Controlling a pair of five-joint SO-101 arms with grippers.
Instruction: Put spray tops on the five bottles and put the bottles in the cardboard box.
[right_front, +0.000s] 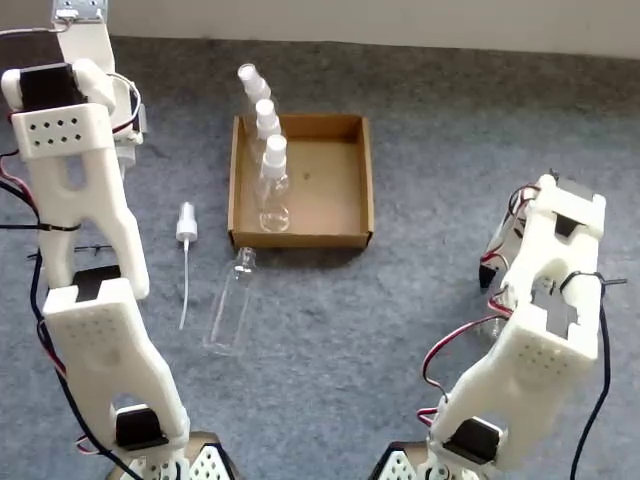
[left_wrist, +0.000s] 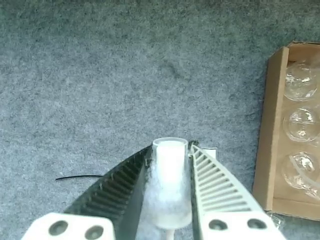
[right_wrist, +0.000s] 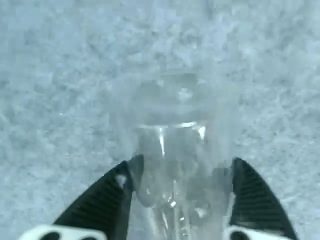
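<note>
High view showed the job a little over half done. Three capped bottles (right_front: 266, 125) stood in a row along the left wall of the cardboard box (right_front: 368, 180), at the far middle of the desk (right_front: 400, 330). Two bottles were left. A bare bottle (right_front: 230, 305) lay on its side on the desk just near of the box's near-left corner, with its neck toward the box. A loose spray top (right_front: 186, 222) lay to its left, close by but apart from it, with its thin tube trailing nearward.

By my judgement, both remaining bottles needed tops fitted before they could go into the box.

Left arm (right_front: 75, 170) stretched from the near-left corner toward the far left, left of the box. In the left wrist view its left hand (left_wrist: 171, 148) was clamped on a held spray top (left_wrist: 169, 185), a white cap pinched between both fingers above the bare desk, with the box (left_wrist: 272, 125) off to the right.

Right arm (right_front: 545, 300) was folded low at the right, well apart from the box. In the right wrist view the right hand (right_wrist: 185, 167) was open around a bottle (right_wrist: 182, 130), with a finger to each side. The neck was blurred, so it probably carried no top.
</note>
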